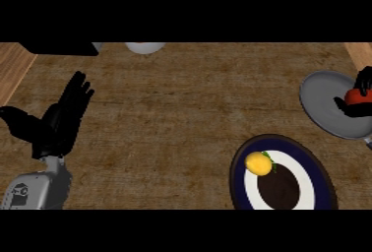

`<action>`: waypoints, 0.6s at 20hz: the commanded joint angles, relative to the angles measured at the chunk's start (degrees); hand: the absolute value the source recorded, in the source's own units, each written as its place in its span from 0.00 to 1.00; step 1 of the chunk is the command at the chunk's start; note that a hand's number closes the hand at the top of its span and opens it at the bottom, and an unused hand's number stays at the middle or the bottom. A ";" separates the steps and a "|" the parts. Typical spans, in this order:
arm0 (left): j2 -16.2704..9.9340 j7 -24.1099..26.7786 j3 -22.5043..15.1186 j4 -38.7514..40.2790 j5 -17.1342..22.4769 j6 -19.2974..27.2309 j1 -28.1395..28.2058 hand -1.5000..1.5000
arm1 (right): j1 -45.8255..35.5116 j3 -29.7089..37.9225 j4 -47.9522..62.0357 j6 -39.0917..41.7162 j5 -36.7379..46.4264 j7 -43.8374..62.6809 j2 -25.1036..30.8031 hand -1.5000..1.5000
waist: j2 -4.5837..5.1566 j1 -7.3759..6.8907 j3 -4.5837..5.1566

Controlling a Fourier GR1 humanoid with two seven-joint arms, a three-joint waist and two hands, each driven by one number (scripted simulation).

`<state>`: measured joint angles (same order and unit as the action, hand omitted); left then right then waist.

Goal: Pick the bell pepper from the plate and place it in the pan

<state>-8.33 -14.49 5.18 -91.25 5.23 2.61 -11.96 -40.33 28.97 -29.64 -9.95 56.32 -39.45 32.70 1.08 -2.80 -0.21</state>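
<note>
A red bell pepper (356,96) is at the right edge of the head view, over the grey pan (325,101). My right hand (349,109) is curled round the pepper, with fingers above and below it, and hides part of it. The dark-rimmed plate (314,170) with a white ring lies at the lower right. A yellow fruit (259,163) with a green stem sits on its upper left part. My left hand (61,120) rests open at the left, fingers up, far from the plate and the pan.
A white round vessel (144,47) and a black object (62,48) sit at the counter's far edge. Lighter wooden strips (13,66) run down the left side and the top right corner. Brown counter top (167,123) lies between the hands.
</note>
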 commanded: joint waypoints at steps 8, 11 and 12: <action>0.78 0.80 -0.55 0.80 -0.57 0.26 -0.29 0.50 | -3.98 1.56 17.86 1.88 1.28 4.78 2.56 0.00 | 0.46 -0.68 -0.11; 1.75 0.24 -1.83 0.10 -0.54 0.08 -0.03 0.50 | -4.36 2.84 19.13 3.63 -0.12 2.12 3.48 0.00 | 0.59 -0.82 -0.18; 2.55 -0.85 -3.25 -0.59 -2.46 1.76 -0.73 0.50 | -5.51 3.14 19.17 2.99 -0.48 2.86 2.54 0.00 | 0.44 -0.70 -0.17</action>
<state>-7.17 -14.53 3.67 -91.40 4.60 2.70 -12.36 -44.90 30.77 -12.68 -8.08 57.25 -34.86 35.00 1.58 -3.70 -0.34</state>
